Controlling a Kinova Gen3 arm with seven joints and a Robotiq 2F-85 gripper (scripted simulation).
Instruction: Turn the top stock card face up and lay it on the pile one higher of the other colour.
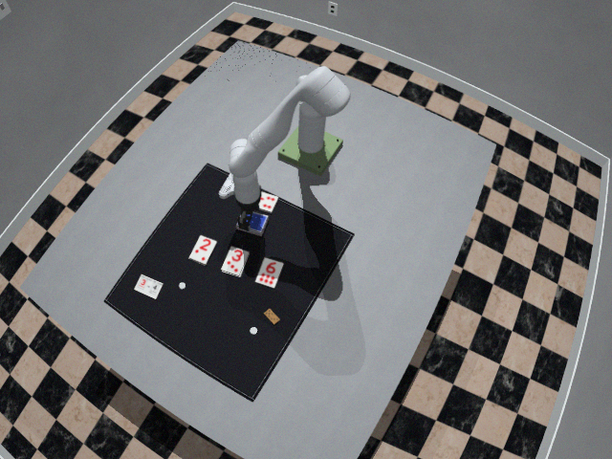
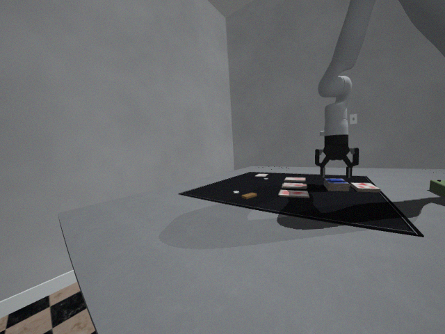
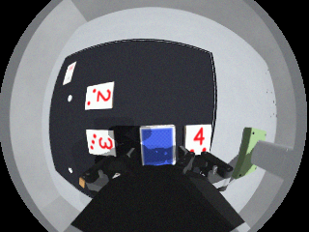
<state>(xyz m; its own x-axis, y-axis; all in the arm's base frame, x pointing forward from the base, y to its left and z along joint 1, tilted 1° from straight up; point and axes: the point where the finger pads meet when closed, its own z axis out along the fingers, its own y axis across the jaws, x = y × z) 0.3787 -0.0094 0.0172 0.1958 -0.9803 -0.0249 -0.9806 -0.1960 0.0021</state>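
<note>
The face-down stock (image 1: pixel 257 223) is a thick stack with a blue back on the black mat (image 1: pixel 227 276); it also shows in the side view (image 2: pixel 336 184) and in the wrist view (image 3: pixel 158 146). My gripper (image 2: pixel 336 172) hangs straight above the stock, open and empty, with the fingertips just above its top card. Face-up piles show a red 2 (image 1: pixel 203 248), a red 3 (image 1: pixel 235 260), a red 6 (image 1: pixel 269 272) and a red 4 (image 1: pixel 268 201). The 4 also shows in the wrist view (image 3: pixel 199 137). My arm hides part of the mat behind the stock.
A small white reference card (image 1: pixel 148 286) lies at the mat's left corner. Two white discs (image 1: pixel 182 285) (image 1: pixel 253 330) and a small tan block (image 1: pixel 271 316) lie on the mat's near part. The green arm base (image 1: pixel 311 150) stands behind the mat.
</note>
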